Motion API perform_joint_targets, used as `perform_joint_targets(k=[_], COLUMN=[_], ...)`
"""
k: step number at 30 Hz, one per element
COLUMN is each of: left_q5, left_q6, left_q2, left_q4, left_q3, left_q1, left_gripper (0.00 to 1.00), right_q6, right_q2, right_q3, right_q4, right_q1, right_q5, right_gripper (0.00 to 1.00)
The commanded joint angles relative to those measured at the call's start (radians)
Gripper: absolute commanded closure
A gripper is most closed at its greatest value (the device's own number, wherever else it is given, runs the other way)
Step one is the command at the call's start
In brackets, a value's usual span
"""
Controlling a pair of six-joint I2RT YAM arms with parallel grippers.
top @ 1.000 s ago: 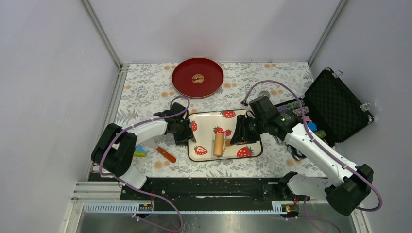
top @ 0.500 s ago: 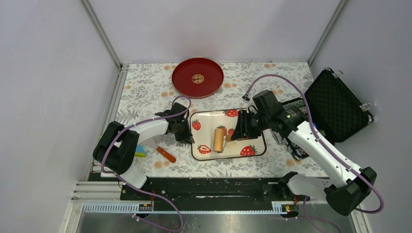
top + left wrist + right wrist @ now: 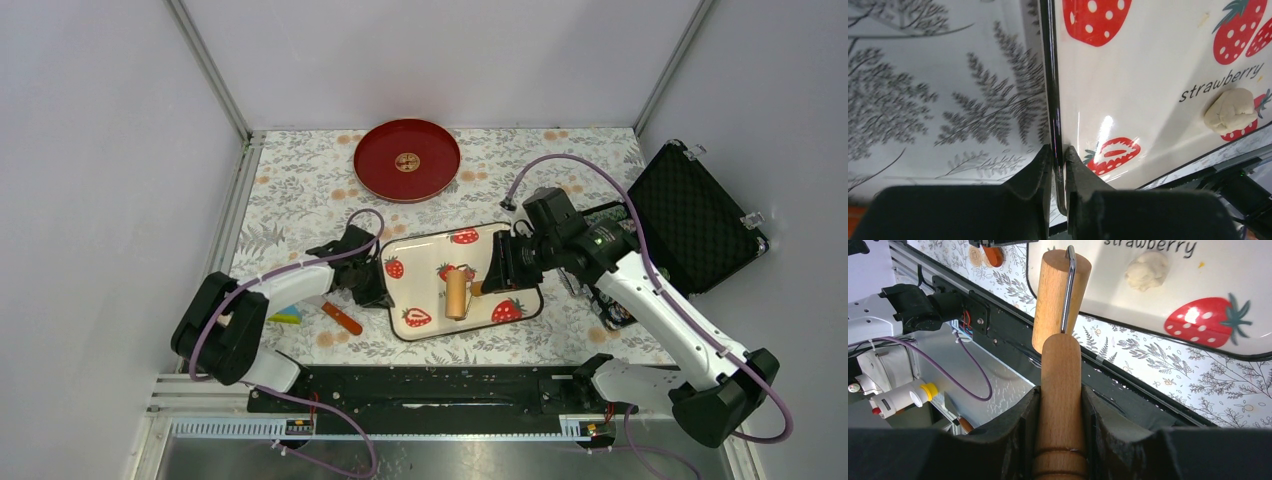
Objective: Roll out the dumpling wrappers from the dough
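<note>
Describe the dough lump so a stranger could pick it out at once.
Find the white strawberry-print tray in the middle of the floral table. On it, beside the printed word "strawberry", sits the dough lump. Unlike the flat red strawberries printed around it, it is a raised, knobbly, pale cream blob.

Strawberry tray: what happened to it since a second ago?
The left gripper closed on the left rim of the strawberry tray, and the tray turned slightly. The right gripper kept hold of the roller above the tray; the red plate and black case stayed put.
</note>
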Motion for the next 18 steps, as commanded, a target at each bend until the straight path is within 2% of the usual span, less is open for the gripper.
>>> perform_joint_targets(k=[1, 8, 14, 18], left_q5=[-0.072, -0.174, -0.192, -0.175], left_q6=[0.057, 0.115, 0.132, 0.149], left_q2=[-0.077, -0.088, -0.067, -0.046], left_q4=[-0.077, -0.074, -0.024, 0.001], left_q3=[-0.035, -0.038, -0.037, -0.046], left_q1=[-0.002, -0.002, 0.0, 0.001], left_gripper=[1.0, 1.0, 0.88, 0.85], right_q6=[-0.021, -0.075, -0.139, -0.152], right_q2=[-0.05, -0.065, -0.044, -0.036], right_q3=[0.034, 0.016, 0.013, 0.026], right_q4=[-0.006, -0.033, -0.057, -0.056], right_q1=[-0.009, -0.009, -0.009, -0.009], right_q5=[0.008, 0.094, 0.158, 0.147], right_gripper=[1.0, 1.0, 1.0, 1.0])
